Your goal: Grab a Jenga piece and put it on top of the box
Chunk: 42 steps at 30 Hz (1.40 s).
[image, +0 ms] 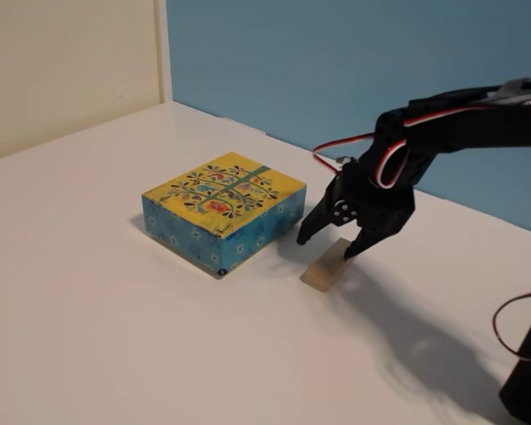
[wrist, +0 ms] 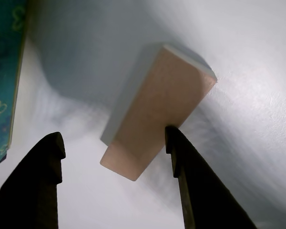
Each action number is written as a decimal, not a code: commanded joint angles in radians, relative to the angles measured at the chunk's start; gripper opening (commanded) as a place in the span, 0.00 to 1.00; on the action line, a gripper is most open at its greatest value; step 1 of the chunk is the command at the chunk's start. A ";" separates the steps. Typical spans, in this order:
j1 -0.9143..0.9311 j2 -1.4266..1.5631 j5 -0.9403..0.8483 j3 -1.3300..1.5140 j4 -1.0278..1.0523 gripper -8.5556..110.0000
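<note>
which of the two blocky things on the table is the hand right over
The plain tan Jenga piece, lying between the open hand; the patterned yellow box sits apart.

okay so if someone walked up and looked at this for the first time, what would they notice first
Probably the bright yellow-topped box with its tree pattern, sitting mid-table. Just to its right in the fixed view, the black gripper hangs open over a small wooden block lying flat on the white table.
</note>
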 commanded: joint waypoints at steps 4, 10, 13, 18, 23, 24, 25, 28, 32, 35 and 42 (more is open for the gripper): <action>0.034 -0.032 -0.021 -0.015 -0.011 0.28; 0.049 -0.038 -0.034 -0.015 -0.011 0.28; 0.044 -0.032 -0.026 -0.015 -0.008 0.27; 0.031 -0.028 -0.020 -0.014 -0.006 0.27; 0.069 -0.021 -0.048 -0.002 0.008 0.27; 0.077 -0.021 -0.052 -0.002 0.014 0.27; 0.081 -0.020 -0.055 -0.002 0.021 0.27; 0.087 -0.002 -0.060 0.003 0.048 0.27; 0.098 0.043 -0.067 0.032 0.051 0.27; 0.106 0.074 -0.077 0.069 0.049 0.27; 0.097 0.086 -0.071 0.081 0.041 0.27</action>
